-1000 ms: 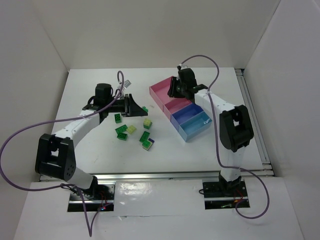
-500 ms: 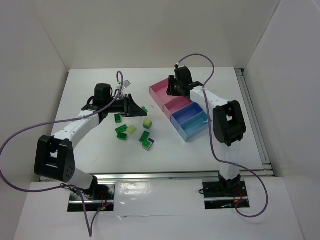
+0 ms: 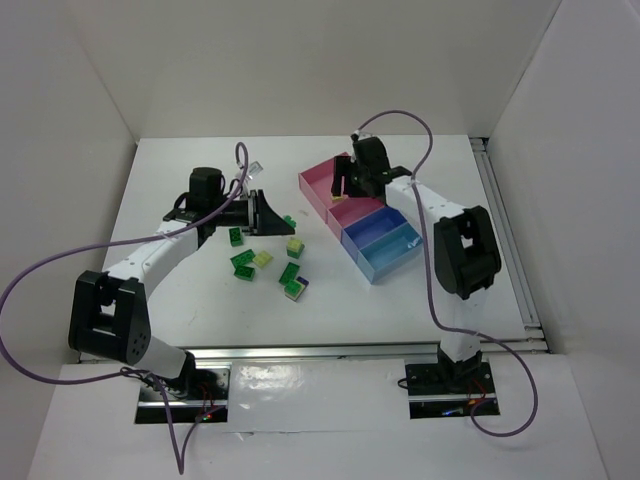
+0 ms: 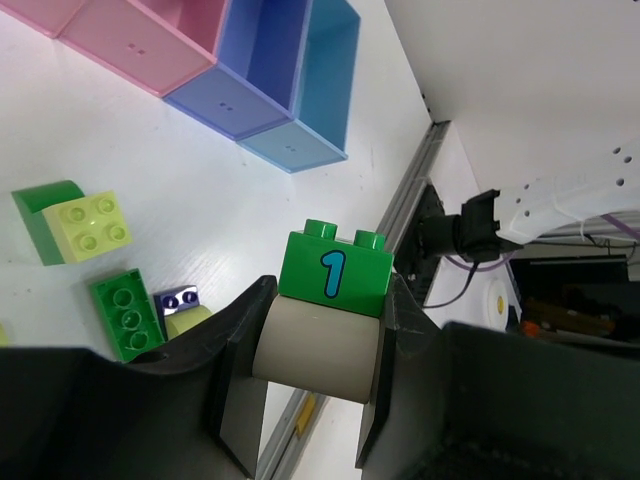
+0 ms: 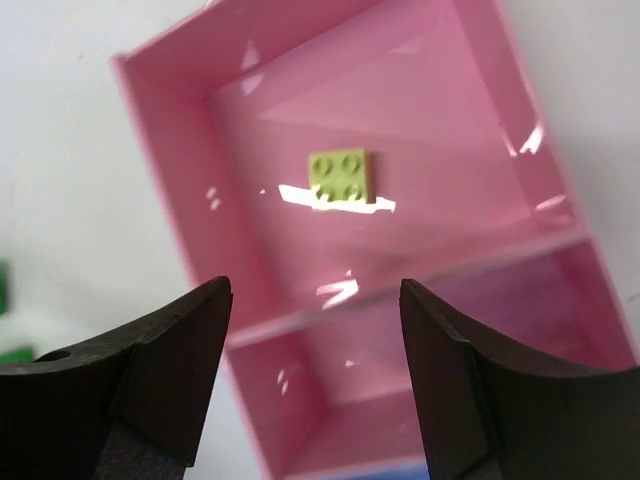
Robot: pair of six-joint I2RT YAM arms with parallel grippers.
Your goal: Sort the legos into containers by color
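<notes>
Your right gripper [image 5: 312, 300], now spread open over the far pink tray [image 5: 175, 170], has just released a pale yellow-green brick [image 5: 340, 178] into it, so one lego is sorted; your left gripper [image 4: 315, 345] clamps a green brick [image 4: 335, 272] numbered 1.

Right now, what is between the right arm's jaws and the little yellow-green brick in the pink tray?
Nothing but bare pink tray floor; the right wrist view shows the open jaws above the yellow-green brick.

lego [image 5: 340, 178] in far tray [image 5: 185, 170], loose legos [image 3: 243, 263] left of trays [image 3: 395, 262]
</notes>
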